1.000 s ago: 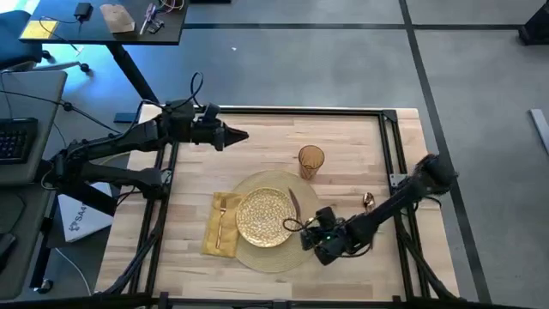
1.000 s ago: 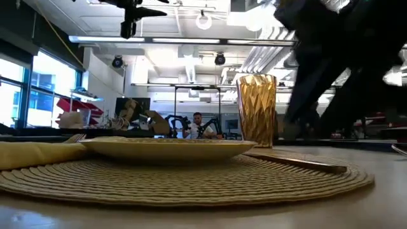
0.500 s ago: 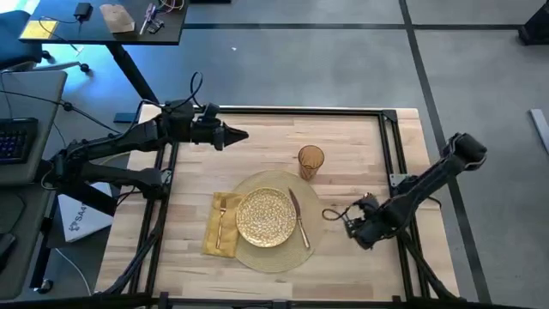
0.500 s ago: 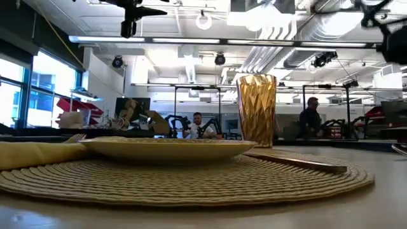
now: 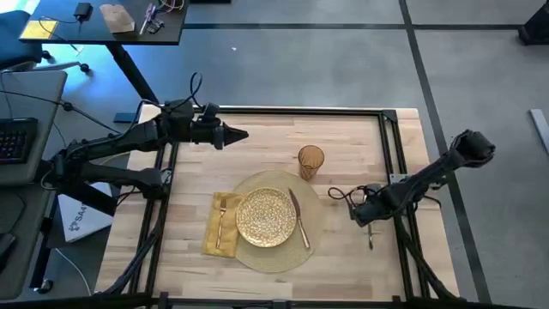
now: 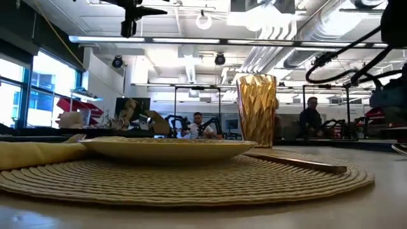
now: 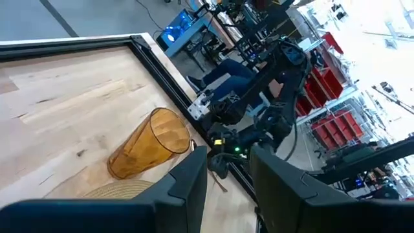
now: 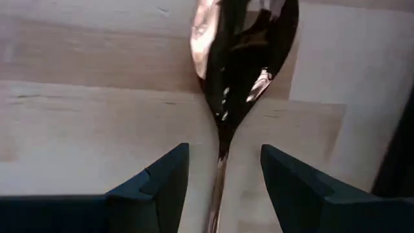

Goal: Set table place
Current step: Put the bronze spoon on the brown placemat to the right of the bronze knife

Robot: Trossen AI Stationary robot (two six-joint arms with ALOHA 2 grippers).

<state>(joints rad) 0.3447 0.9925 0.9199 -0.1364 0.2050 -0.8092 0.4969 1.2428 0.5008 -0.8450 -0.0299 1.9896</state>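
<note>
The right gripper has pulled back from the placemat edge, where it hung beside the plate a second ago, out toward the table's right rail; it now hangs over the spoon (copper, lying on bare wood), fingers parted either side of the handle; its dark arm no longer blocks the low view.

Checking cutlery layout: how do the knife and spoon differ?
The knife lies on the placemat beside the plate; the spoon lies on the bare table, off the mat. The knife is clear of both arms; the spoon lies between the right claw's open fingers. Both lie flat.
</note>
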